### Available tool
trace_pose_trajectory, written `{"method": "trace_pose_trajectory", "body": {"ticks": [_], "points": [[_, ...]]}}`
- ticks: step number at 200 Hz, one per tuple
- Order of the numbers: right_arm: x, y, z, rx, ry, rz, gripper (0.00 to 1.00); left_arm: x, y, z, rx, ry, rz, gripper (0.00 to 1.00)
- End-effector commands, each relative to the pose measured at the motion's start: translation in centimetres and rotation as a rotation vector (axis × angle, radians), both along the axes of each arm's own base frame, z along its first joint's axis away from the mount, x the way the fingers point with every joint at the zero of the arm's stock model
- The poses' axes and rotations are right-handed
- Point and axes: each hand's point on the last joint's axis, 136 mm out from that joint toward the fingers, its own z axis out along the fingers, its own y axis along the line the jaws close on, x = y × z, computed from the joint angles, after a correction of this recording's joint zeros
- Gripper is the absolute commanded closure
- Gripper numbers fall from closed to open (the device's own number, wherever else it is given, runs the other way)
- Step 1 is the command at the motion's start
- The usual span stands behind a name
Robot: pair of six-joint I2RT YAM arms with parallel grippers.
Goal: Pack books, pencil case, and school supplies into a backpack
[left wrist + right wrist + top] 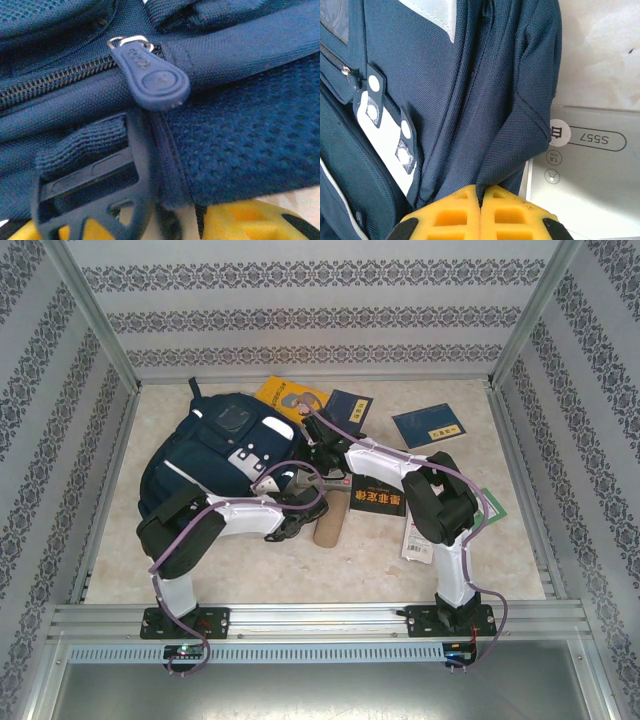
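Jaws of the right gripper (480, 192) were pressed tight together on a fold of the backpack (200, 470), which lay left of centre on the table (260, 575). On the left gripper (145, 227), fingers stood apart astride the bag's edge; gripping or not, couldn't tell.

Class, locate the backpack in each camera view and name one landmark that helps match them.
Top external: backpack left of centre.
Left wrist: backpack close up, zip pull upper centre.
Right wrist: backpack left and centre, in folds.
Landmark: white patches, in top external and right wrist.
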Motion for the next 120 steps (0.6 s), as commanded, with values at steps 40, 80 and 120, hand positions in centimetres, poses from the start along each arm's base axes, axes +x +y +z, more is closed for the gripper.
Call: {"method": "trace_pose_trajectory", "body": {"ticks": [40, 80, 120], "points": [[-1.2, 0.9, 0.9, 0.049, 0.017, 0.039, 1.0, 1.7, 0.6, -0.5, 0.003, 0.0, 0.067, 0.64], [-0.8, 0.1, 0.9, 0.043, 0.013, 0.025, 1.0, 1.2, 1.3, -0.5, 0.044, 0.026, 0.088, 1.0], [0.2, -0.8, 1.1, 0.036, -0.002, 0.011, 1.0, -0.3, 2.8, 0.5, 0.088, 0.069, 0.099, 1.0]]}}
